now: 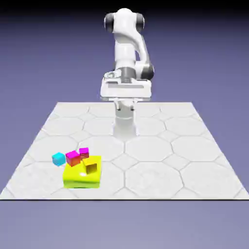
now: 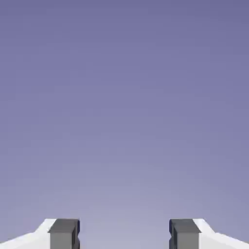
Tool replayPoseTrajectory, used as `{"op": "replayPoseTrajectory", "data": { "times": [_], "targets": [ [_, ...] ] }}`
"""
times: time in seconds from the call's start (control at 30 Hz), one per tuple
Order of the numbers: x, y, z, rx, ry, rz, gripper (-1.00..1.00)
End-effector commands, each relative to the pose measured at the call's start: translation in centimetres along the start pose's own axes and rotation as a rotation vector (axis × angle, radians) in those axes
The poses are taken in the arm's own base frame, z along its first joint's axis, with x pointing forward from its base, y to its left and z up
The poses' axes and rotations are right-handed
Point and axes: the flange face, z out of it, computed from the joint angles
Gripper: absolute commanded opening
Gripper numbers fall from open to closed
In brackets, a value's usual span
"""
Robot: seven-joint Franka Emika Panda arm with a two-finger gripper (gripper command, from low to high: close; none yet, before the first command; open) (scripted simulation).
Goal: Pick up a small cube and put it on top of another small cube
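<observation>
1. The gripper (image 2: 124, 236) is hanging high above the table (image 1: 160, 146), jaws wide apart, gripping nothing.
2. The cyan cube (image 1: 59, 158) is sitting just beside, perhaps touching, the magenta cubes (image 1: 73, 157).

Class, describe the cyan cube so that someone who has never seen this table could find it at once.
Start at the large bright yellow block near the table's front edge, on the exterior view's left. Several small cubes cluster at its far-left corner. The cyan cube is the outermost, leftmost one, sitting on the table beside a magenta cube; it is the only light blue thing there.
</observation>
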Motion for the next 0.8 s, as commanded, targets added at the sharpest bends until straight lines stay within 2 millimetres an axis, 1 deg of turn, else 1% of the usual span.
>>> {"op": "replayPoseTrajectory", "data": {
  "times": [0.0, 0.17, 0.33, 0.43, 0.57, 0.77],
  "targets": [
    [1.0, 0.2, 0.9, -0.035, -0.026, 0.014, 0.00],
    [5.5, 2.4, 5.6, -0.205, -0.158, 0.086, 0.00],
    [9.5, 5.9, 10.2, -0.364, -0.297, 0.162, 0.00],
    [11.6, 8.5, 12.8, -0.455, -0.383, 0.210, 0.00],
    [13.9, 12.6, 16.0, -0.570, -0.501, 0.276, 0.00],
    [16.3, 19.6, 20.1, -0.728, -0.686, 0.377, 0.00]
  ]
}}
